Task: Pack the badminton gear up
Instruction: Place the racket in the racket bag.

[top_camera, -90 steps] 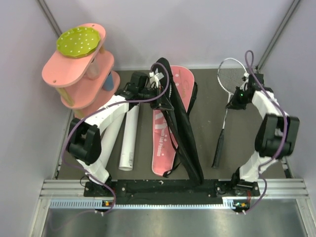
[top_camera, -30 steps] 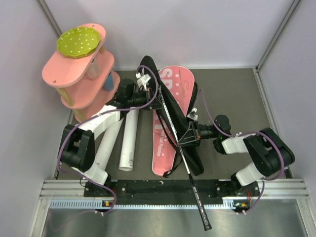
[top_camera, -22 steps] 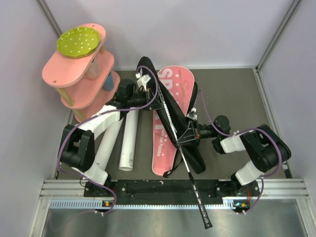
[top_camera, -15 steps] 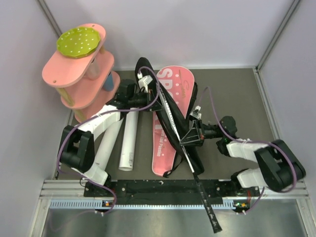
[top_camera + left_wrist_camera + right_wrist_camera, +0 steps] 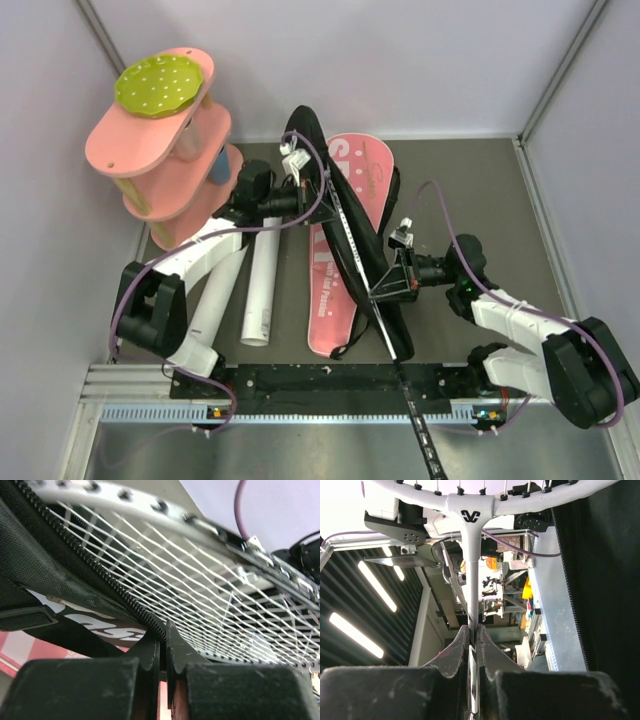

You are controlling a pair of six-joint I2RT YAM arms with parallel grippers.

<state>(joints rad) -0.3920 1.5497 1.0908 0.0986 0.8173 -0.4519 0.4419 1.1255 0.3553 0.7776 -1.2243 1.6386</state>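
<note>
The racket-shaped bag (image 5: 350,175) lies open at mid-table, pink side up and its black flap (image 5: 352,248) lifted. My left gripper (image 5: 300,192) is shut on the flap's zipper edge (image 5: 127,602), its fingertips (image 5: 172,642) pinched together. A white racket (image 5: 417,425) runs diagonally, its strung head (image 5: 200,600) inside the bag opening and its dark handle reaching over the near rail. My right gripper (image 5: 392,283) is shut on the racket's thin shaft (image 5: 472,600), just below the white throat (image 5: 471,515). Two long white tubes (image 5: 262,280) lie left of the bag.
A pink tiered shelf (image 5: 150,150) with a green dotted disc (image 5: 158,83) stands at the back left, close to my left arm. White walls close in the table on three sides. The metal rail (image 5: 300,395) with the arm bases runs along the near edge.
My right arm has swung up and in toward the bag, still gripping the shaft. The racket handle has slid farther out over the near rail. The left gripper keeps its hold on the flap.
</note>
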